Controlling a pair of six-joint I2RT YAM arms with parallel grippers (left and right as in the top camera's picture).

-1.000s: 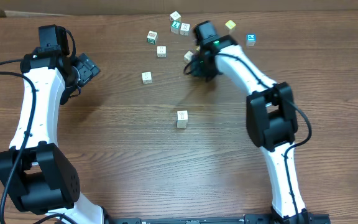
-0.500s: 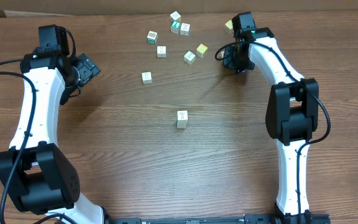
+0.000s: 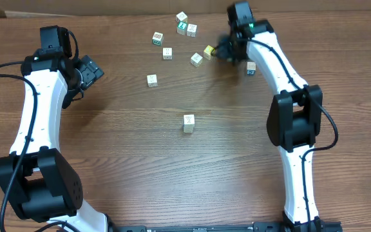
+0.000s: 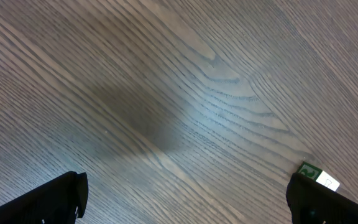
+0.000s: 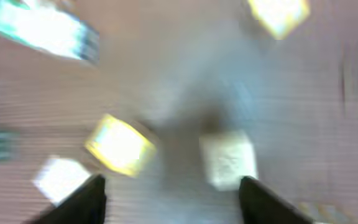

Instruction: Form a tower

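The tower [image 3: 188, 122] is a narrow stack of cream letter cubes standing alone at mid-table, far from both grippers. My right gripper [image 3: 227, 51] hovers at the back among loose cubes, jaws open and empty. The right wrist view is blurred: between and ahead of the open right gripper [image 5: 173, 199] lie a yellow cube [image 5: 120, 144] and a cream cube [image 5: 227, 158]. At the far left my left gripper [image 3: 90, 69] stands wide open over bare wood. In the left wrist view the left gripper [image 4: 185, 196] holds nothing.
Several loose letter cubes are scattered along the back, among them a yellow cube [image 3: 209, 51], a green-faced cube [image 3: 196, 59] and a cream cube [image 3: 151, 80]. Another cream cube [image 3: 251, 67] lies just right of the right gripper. A green-lettered cube [image 4: 319, 175] shows by the right finger in the left wrist view.
The right gripper swung right, then back left toward the yellow cube, and its jaws opened. A cream cube now lies where it was half a second ago. The left arm has not moved.
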